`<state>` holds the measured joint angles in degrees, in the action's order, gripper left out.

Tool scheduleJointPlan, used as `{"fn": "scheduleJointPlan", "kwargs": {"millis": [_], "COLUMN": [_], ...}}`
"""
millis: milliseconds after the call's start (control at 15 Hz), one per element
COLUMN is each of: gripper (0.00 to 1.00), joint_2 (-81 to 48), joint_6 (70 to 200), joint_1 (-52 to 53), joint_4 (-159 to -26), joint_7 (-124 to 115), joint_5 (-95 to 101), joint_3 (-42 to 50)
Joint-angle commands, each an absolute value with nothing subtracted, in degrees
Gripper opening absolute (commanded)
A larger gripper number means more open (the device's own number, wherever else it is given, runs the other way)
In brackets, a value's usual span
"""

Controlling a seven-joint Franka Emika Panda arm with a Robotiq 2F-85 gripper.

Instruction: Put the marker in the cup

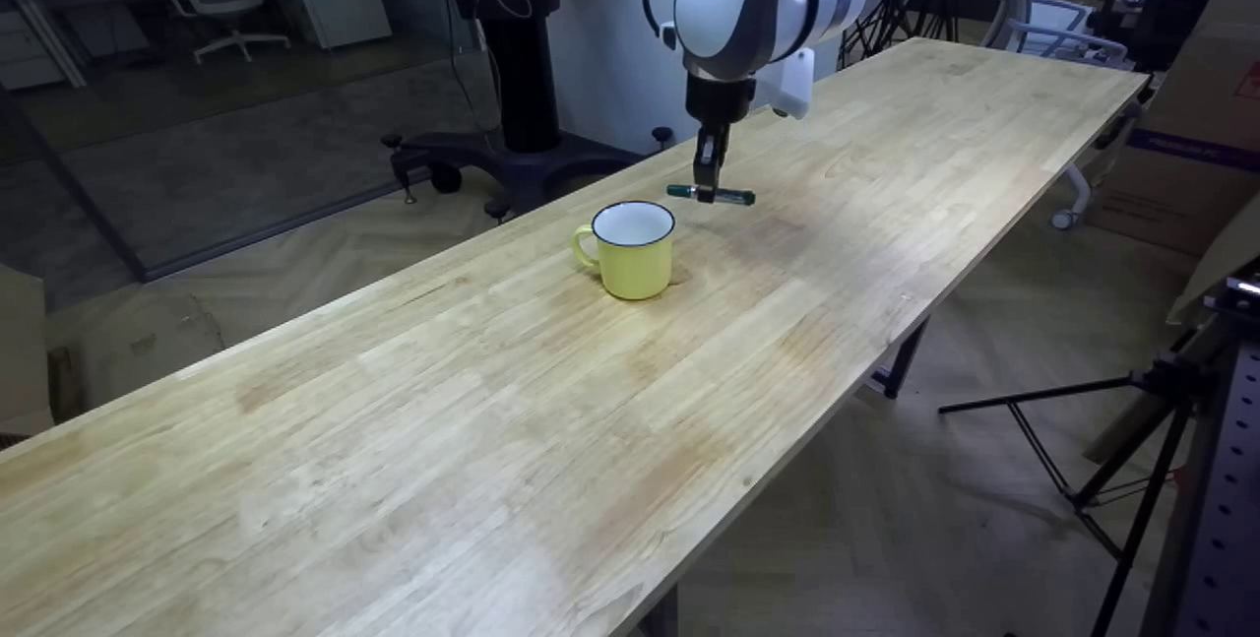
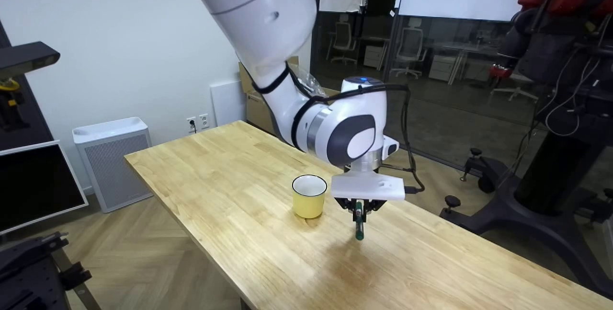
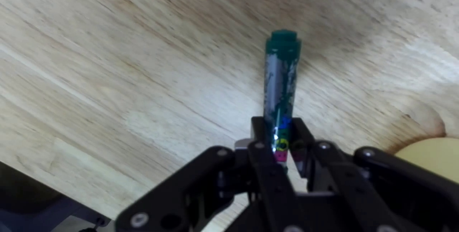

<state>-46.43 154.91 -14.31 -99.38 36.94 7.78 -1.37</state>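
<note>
The marker [image 1: 736,197] is a slim dark green stick with a printed label, held roughly level above the table. It also shows in an exterior view [image 2: 359,232] and in the wrist view [image 3: 281,77], where it points away from the jaws. My gripper [image 3: 278,129] is shut on the marker, with a finger on each side of it. In both exterior views the gripper [image 1: 707,190] [image 2: 359,215] hangs beside the cup, not over it. The yellow cup [image 1: 636,271] [image 2: 308,205] stands upright on the table, white inside. Only part of the cup [image 3: 432,156] shows at the wrist view's right edge.
The long wooden table [image 1: 443,440] [image 2: 220,195] bears the cup. A dark wheeled stand [image 1: 522,155] [image 2: 531,214] is beyond one long edge of the table. A black tripod [image 1: 1166,391] stands on the floor past the opposite edge.
</note>
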Motion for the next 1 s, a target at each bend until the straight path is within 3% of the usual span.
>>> {"fn": "scheduleJointPlan", "kwargs": {"millis": [0,467,933], "gripper": [0.05,0.05,0.05], "joint_2": [-34.8,-20.8,-21.3], "joint_6": [158.0,165.5,168.7], "joint_1": [-10.4,-1.3,-2.6], "joint_4": [-112.4,-124.9,-122.9], "joint_7": [28.2,15.7,15.7], "joint_5": [9.5,19.3,12.6], "joint_3": [1.9,8.2,1.6]}}
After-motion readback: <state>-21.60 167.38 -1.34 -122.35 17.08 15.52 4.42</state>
